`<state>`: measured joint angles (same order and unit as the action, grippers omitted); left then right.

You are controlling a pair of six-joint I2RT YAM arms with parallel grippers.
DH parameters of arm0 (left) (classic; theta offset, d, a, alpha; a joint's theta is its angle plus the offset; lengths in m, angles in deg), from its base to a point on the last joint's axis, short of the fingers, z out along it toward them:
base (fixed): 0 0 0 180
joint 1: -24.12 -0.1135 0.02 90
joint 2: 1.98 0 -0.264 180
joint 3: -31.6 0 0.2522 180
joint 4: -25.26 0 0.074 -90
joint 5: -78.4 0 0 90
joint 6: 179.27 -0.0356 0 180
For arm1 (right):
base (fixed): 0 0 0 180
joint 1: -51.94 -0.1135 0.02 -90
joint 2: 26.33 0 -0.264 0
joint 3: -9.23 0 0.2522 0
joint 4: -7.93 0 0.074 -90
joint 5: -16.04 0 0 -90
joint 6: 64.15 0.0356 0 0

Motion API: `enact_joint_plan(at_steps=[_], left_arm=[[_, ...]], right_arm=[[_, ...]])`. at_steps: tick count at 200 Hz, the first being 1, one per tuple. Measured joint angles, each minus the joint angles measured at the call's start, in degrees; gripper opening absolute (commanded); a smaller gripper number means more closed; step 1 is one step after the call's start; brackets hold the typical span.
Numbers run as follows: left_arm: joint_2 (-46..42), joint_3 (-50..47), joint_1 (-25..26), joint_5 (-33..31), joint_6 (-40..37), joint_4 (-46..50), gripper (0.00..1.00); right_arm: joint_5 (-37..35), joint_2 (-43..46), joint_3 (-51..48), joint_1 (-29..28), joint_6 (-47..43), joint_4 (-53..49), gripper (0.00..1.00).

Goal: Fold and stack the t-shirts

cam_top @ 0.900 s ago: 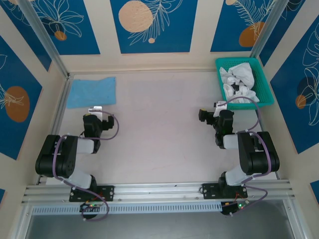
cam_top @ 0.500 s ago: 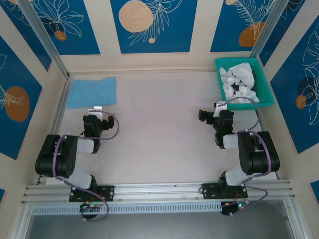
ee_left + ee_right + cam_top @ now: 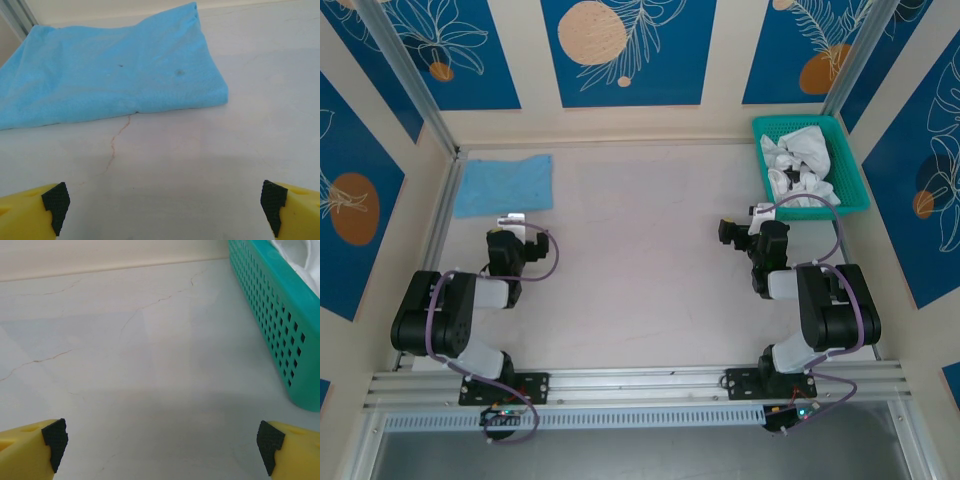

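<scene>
Hidden or unclear: the white t-shirt (image 3: 798, 160) lies crumpled in a green basket (image 3: 855, 172) at the far right corner of the table (image 3: 640, 260). Its folds hide any chest print, and whether the heap is one garment or more cannot be told.
Cut off: in the right wrist view only a sliver of white cloth (image 3: 300, 252) shows above the perforated basket wall (image 3: 270, 315), which runs off the frame's right edge. In the left wrist view the light-blue t-shirt (image 3: 115, 75) runs off the left edge.
Light-blue t-shirt: folded flat at the far left corner of the table (image 3: 504, 184), with a few small dark specks on the cloth, apart from the white one.
Left gripper (image 3: 165, 205): jaws spread wide and holding nothing, its yellow fingertips (image 3: 35, 210) low over bare table, just short of the blue shirt's near edge.
Right gripper (image 3: 162, 442): jaws spread wide and holding nothing, over bare table, the basket just to its right and not touched.
Change from earlier frames: none seen; arms, shirts and basket all sit where they were.
Count: two arms, two grippers, one light-blue shirt, one basket, one white heap.
</scene>
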<state>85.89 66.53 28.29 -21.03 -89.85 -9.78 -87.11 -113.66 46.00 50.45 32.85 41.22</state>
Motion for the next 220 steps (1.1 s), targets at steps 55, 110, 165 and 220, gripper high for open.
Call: enact_joint_plan(at_steps=[55,110,165,220], left_arm=[[-7.8,5.1,0.2,0.0,0.0,15.4,1.0],[-22.3,20.0,1.6,7.3,13.3,29.5,1.0],[-20.2,23.3,1.7,17.7,31.3,35.7,1.0],[-12.3,24.2,11.3,19.9,35.8,39.6,1.0]], right_arm=[[-8.8,7.1,-2.9,-6.5,-1.6,-3.1,0.99],[-10.0,36.4,6.9,-4.8,12.1,-27.3,0.99],[-9.1,39.8,15.4,5.6,30.1,-49.8,0.99],[-12.5,5.6,44.9,8.2,31.4,-67.9,0.99]])
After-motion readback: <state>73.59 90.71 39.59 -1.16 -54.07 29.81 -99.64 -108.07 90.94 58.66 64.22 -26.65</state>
